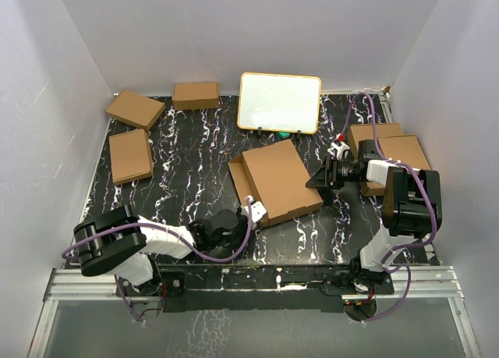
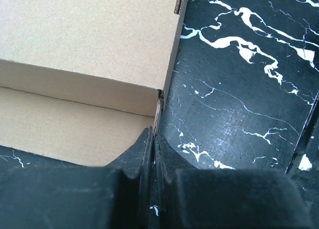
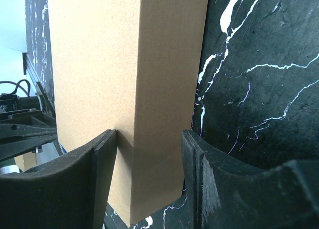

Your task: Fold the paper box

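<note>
The paper box (image 1: pixel 274 180) lies mid-table as a flat brown mailer shape, with its lid panel down over a lower panel that sticks out on the left. My left gripper (image 1: pixel 254 210) is at its near left corner. In the left wrist view the fingers (image 2: pixel 144 144) are pressed together on the thin upright cardboard edge (image 2: pixel 159 107) of the box corner. My right gripper (image 1: pixel 318 179) is at the box's right edge. In the right wrist view (image 3: pixel 148 139) its jaws clamp the box's side wall (image 3: pixel 167 89), one finger on the top face.
A white-faced board with a tan frame (image 1: pixel 279 102) stands at the back. Small folded brown boxes lie at the back left (image 1: pixel 136 108), at the back (image 1: pixel 195 95) and at the left (image 1: pixel 130 156). Two more are stacked at the right (image 1: pixel 394 149), beside my right arm.
</note>
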`<state>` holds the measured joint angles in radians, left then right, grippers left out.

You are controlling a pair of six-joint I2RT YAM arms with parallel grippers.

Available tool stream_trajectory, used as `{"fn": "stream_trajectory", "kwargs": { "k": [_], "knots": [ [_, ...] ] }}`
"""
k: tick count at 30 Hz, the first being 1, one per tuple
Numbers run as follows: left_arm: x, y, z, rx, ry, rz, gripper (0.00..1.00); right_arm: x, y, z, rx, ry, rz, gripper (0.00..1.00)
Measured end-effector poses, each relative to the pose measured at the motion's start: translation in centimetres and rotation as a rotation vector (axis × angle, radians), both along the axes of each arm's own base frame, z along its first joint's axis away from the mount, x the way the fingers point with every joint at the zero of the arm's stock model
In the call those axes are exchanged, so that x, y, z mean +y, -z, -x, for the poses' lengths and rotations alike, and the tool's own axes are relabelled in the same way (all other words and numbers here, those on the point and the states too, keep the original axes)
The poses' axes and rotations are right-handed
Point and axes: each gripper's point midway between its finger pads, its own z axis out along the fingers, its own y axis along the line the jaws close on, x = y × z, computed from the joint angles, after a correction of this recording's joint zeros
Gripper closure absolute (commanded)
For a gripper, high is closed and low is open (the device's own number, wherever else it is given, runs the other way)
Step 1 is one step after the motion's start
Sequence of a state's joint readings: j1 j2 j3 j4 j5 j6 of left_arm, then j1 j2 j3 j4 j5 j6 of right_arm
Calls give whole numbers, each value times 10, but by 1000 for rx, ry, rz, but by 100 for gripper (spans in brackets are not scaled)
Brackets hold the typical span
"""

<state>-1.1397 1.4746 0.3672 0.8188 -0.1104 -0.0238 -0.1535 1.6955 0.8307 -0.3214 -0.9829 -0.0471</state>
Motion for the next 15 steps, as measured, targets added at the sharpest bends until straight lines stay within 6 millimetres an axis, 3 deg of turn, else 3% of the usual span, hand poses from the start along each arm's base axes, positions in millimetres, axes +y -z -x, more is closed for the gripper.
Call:
{"fn": "stream_trajectory", "kwargs": {
  "k": [15],
  "knots": [
    [-8,-6,-5,13,28,-106,100,0,-1,-1,-13,-9,2,45]
  ]
}}
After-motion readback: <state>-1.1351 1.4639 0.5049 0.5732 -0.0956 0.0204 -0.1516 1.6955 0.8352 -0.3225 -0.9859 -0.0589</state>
